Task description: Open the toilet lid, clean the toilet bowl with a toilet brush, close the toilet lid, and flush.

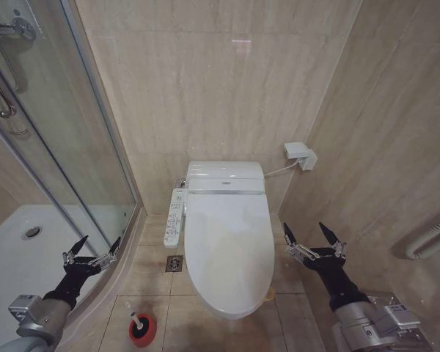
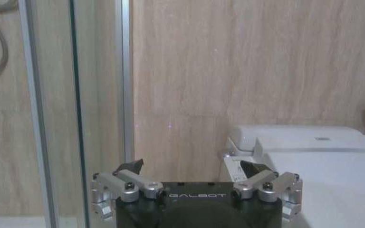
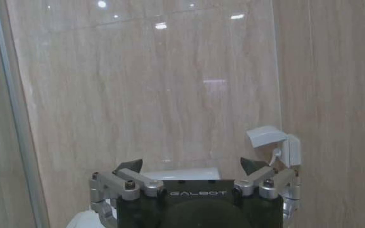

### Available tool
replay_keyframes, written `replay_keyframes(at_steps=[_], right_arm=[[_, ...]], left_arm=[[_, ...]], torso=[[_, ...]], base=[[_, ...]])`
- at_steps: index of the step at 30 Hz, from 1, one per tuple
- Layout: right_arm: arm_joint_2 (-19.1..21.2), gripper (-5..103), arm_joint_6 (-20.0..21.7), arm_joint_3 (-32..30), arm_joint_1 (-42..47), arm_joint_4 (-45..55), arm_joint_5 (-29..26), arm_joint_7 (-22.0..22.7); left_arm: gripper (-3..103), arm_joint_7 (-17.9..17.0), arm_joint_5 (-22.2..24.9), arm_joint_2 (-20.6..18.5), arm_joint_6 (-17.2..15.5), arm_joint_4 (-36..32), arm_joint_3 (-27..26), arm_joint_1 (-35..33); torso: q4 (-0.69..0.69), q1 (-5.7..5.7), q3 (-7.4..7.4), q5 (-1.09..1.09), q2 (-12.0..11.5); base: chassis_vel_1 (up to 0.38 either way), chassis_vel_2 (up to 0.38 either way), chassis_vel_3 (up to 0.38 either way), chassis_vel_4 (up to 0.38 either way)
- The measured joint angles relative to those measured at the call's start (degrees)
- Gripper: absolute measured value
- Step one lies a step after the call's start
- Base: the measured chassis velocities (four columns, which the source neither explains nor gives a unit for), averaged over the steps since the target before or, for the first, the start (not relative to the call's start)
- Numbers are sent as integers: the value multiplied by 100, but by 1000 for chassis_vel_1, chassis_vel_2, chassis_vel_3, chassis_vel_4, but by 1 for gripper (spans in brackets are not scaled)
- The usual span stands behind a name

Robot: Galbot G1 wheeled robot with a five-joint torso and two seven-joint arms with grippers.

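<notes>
The white toilet lid [image 1: 229, 242] lies shut over the toilet in the middle of the head view, hiding the toilet bowl. The toilet brush [image 1: 137, 322] stands in its red holder [image 1: 142, 331] on the floor tiles, left of the toilet's front. My left gripper [image 1: 93, 244] hovers open to the left of the toilet, in front of the shower glass, holding nothing. My right gripper [image 1: 308, 230] is open and empty to the right of the lid. In the left wrist view the open left gripper [image 2: 194, 166] faces the wall, with the toilet lid [image 2: 334, 175] beside it.
A glass shower enclosure [image 1: 66, 147] with a raised curb stands at the left. A control panel [image 1: 176, 218] juts from the toilet's left side. A floor drain [image 1: 174, 263] lies beside the toilet. A white wall box [image 1: 299, 155] with a cable hangs at the right, and a pale ribbed hose too.
</notes>
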State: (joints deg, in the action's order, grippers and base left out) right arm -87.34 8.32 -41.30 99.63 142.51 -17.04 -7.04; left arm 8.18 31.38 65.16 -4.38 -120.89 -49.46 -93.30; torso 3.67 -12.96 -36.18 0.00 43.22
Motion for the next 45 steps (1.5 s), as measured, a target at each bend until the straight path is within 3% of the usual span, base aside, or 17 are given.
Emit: replay_keyframes(at_steps=[16,24,32,45], right_arm=[[0,100,0,0,0,0,0,0],[0,100,0,0,0,0,0,0],[0,100,0,0,0,0,0,0],[0,100,0,0,0,0,0,0]], left_arm=[[100,-55,140,7,269,205,89,49],[100,105,132,30,367,252,109,41],[100,624,209,-4,483,353,105,68],[100,749,229,3,510,401,88,81]], torso=[[0,0,0,0,0],[0,0,0,0,0],[1,0,0,0,0],[0,0,0,0,0]], base=[[0,0,0,0],[0,0,0,0],[-48,36,40,-32],[-60,54,60,-64]])
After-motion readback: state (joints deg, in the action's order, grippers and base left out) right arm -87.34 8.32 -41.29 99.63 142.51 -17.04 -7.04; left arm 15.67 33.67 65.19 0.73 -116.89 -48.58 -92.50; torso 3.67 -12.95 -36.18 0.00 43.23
